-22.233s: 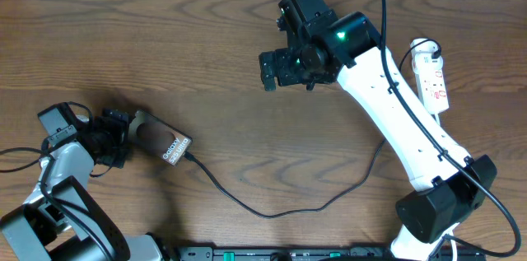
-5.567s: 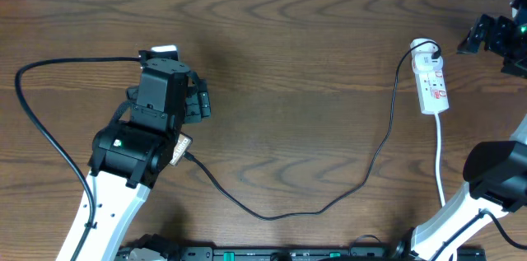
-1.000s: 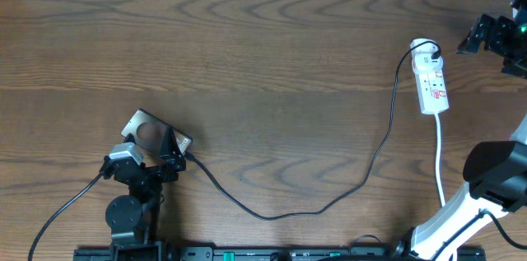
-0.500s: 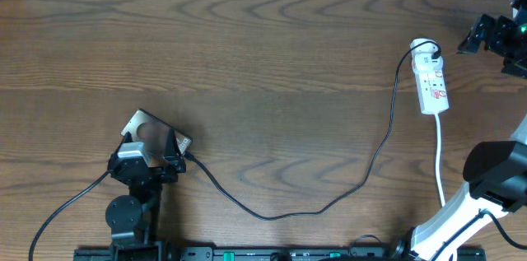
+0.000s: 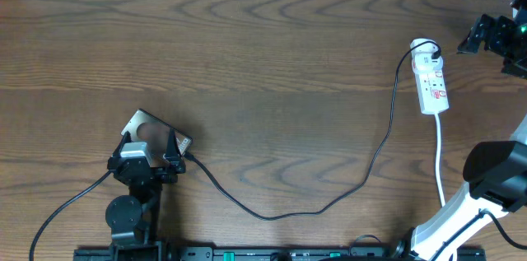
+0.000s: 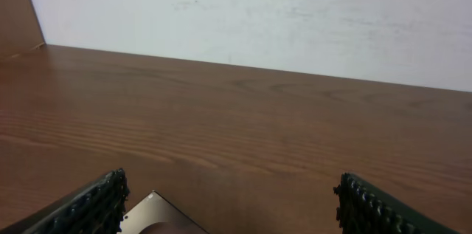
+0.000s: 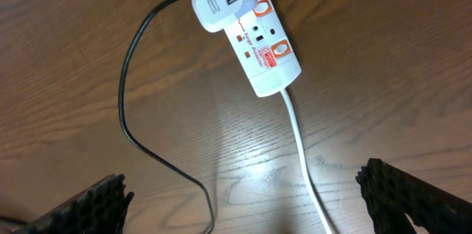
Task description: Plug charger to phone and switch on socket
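Phone (image 5: 148, 128): bronze slab with pale print, lying flat and askew before the left arm.
Charger (image 7: 122, 105): thin black cable. One end meets the phone's edge, the other enters a white adapter (image 7: 216, 7) on the socket (image 7: 259, 38), a white strip with red marks at far right.
Left gripper (image 6: 228, 206): wide, empty, over the phone.
Right gripper (image 7: 247, 193): wide, empty, above the socket.

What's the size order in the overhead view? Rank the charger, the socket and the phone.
1. charger: longest by far, though thin.
2. socket and phone: these look alike, and the left hand hides part of the phone, so no ranking between them.
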### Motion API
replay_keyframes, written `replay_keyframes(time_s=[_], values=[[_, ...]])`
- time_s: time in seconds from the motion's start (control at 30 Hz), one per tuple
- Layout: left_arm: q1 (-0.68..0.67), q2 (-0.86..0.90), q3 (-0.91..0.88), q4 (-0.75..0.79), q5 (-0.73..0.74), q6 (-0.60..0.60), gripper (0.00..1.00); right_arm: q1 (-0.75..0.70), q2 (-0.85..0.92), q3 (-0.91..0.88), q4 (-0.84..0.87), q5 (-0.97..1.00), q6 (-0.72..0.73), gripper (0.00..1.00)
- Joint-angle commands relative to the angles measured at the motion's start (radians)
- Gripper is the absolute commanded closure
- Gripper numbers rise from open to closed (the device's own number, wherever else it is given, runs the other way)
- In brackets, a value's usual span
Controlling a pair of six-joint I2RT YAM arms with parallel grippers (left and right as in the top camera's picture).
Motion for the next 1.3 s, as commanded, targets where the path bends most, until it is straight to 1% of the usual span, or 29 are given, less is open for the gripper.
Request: replay_keyframes(time_s=[0.0, 1.27], values=[[0.005, -0.008, -0.008, -0.045, 0.024, 0.014, 0.11, 0.003, 0.002, 0.008, -0.002, 0.0, 0.006, 0.01], [0.005, -0.006, -0.008, -0.045, 0.024, 0.014, 0.11, 0.019, 0.001, 0.008, -0.002, 0.0, 0.006, 0.01]])
